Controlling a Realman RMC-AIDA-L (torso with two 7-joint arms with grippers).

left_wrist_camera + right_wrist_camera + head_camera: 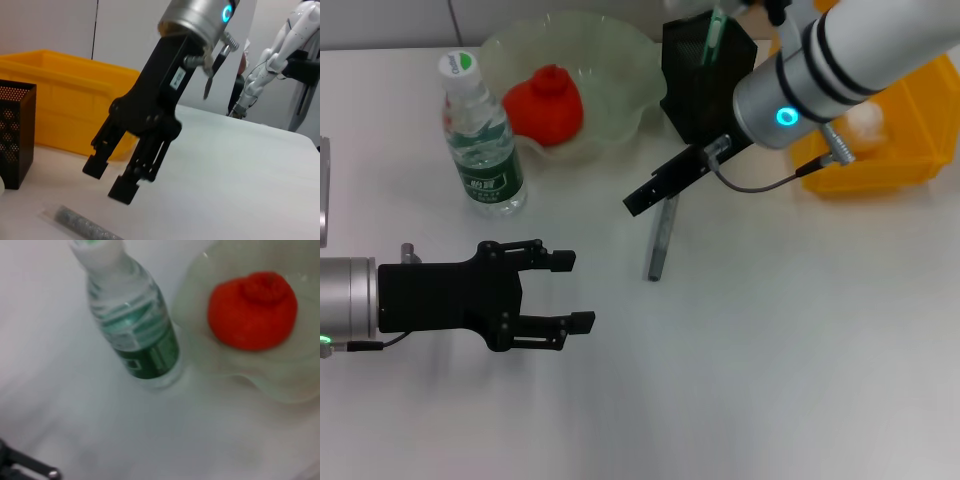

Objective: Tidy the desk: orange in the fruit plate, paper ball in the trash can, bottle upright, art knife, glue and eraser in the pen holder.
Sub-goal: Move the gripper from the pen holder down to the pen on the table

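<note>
White desk [770, 380] fills pretty much the whole head view, with a yellow bin [895, 140] sitting at the far right edge. Left gripper [575, 292] is low on the left side, hovering over bare desk with its fingers spread apart and nothing between them. Bottle [480, 140] is standing upright just beyond it, and right next to that is the fruit plate [620, 70] with the orange [545, 105] already sitting in it. Black mesh pen holder [705, 85] is beside the plate with something green poking out the top. The right arm reaches in from the upper right, and its gripper [640, 200] hangs in front of the pen holder, over a grey stick-like thing, probably the art knife [662, 240], lying flat on the desk.

Left wrist view: you get the right gripper [116, 179] side-on, fingers parted and empty, hovering above the art knife [82, 226]. Pen holder [15, 135] and yellow bin [70, 90] are behind it. There's a white robot [280, 55] way off in the background.

Right wrist view: just the bottle [137, 335] upright, beside the fruit plate [290, 385], orange [252, 310] inside. That arm's own fingers don't show here.
</note>
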